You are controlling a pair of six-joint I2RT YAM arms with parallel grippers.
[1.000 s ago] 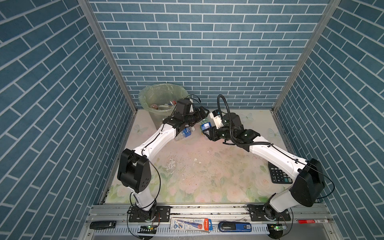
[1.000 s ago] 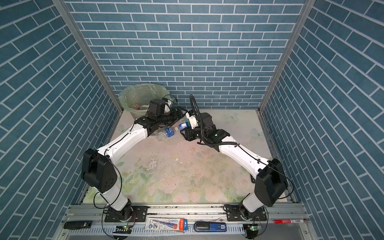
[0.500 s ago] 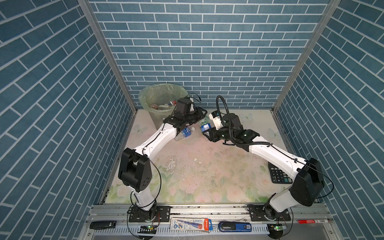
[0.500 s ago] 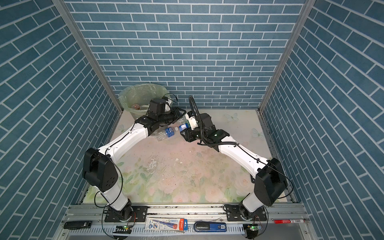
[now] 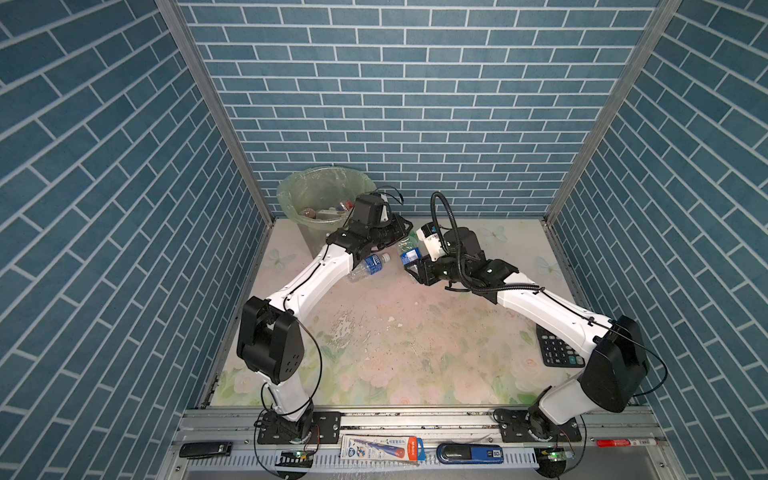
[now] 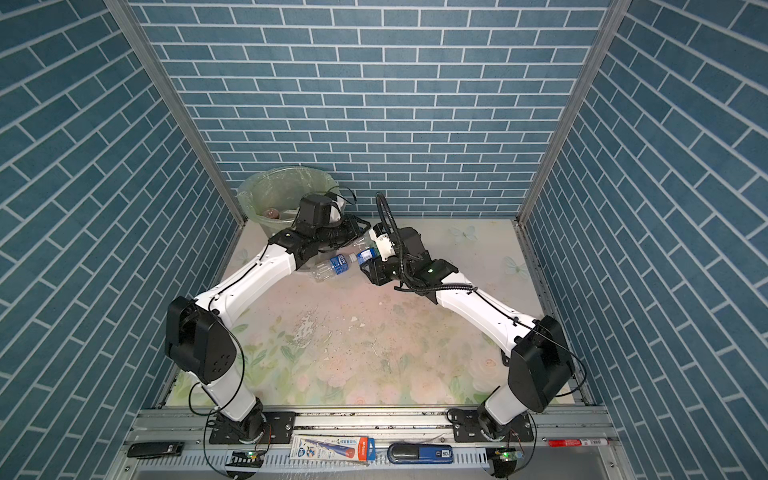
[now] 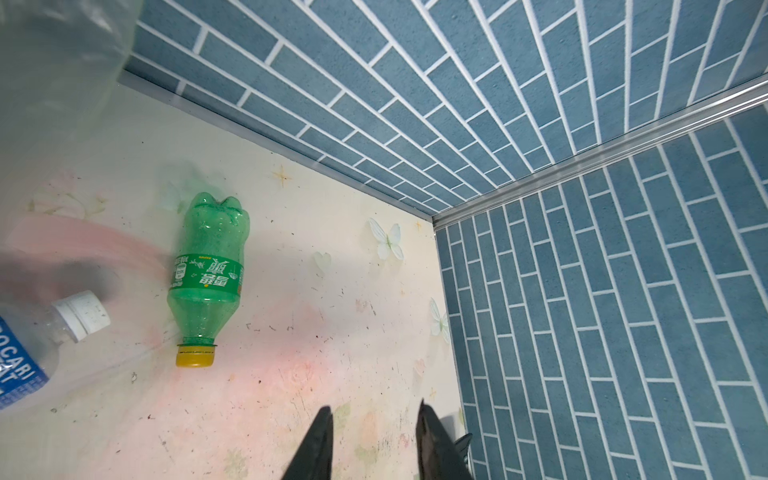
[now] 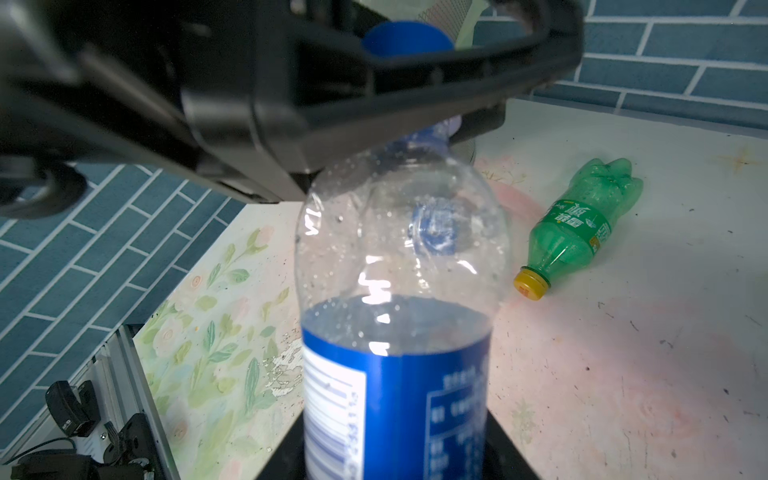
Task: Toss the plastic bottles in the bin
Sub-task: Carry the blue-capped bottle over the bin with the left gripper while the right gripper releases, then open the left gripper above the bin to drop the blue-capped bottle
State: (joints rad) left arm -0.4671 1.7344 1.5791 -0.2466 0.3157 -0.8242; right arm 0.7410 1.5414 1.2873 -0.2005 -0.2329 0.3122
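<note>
Both arms meet at the back of the table [image 5: 395, 357], right beside the bin [image 5: 286, 199]. The right gripper [image 8: 395, 451] is clamped on the lower body of a blue-label bottle [image 8: 397, 374], holding it up above the table with its blue cap pointing away from the wrist. And there's the left gripper [image 7: 374, 407] at the top end. Seen from the right wrist, its black fingers sit tight around the bottle's neck, just under the cap. Its own wrist camera catches only the two fingertips, with a narrow gap and bare table between them, so the grip itself lies outside that view. Two more lie on the table. A green bottle [image 7: 208, 274] with a yellow cap is on its side near the back wall [image 5: 415, 124], and a clear bottle [image 5: 368, 268] with a white cap lies partly under the left forearm. A few bottles [image 5: 309, 213] already lie inside the bin. A calculator [image 5: 557, 353] sits on the table beside the right arm.
</note>
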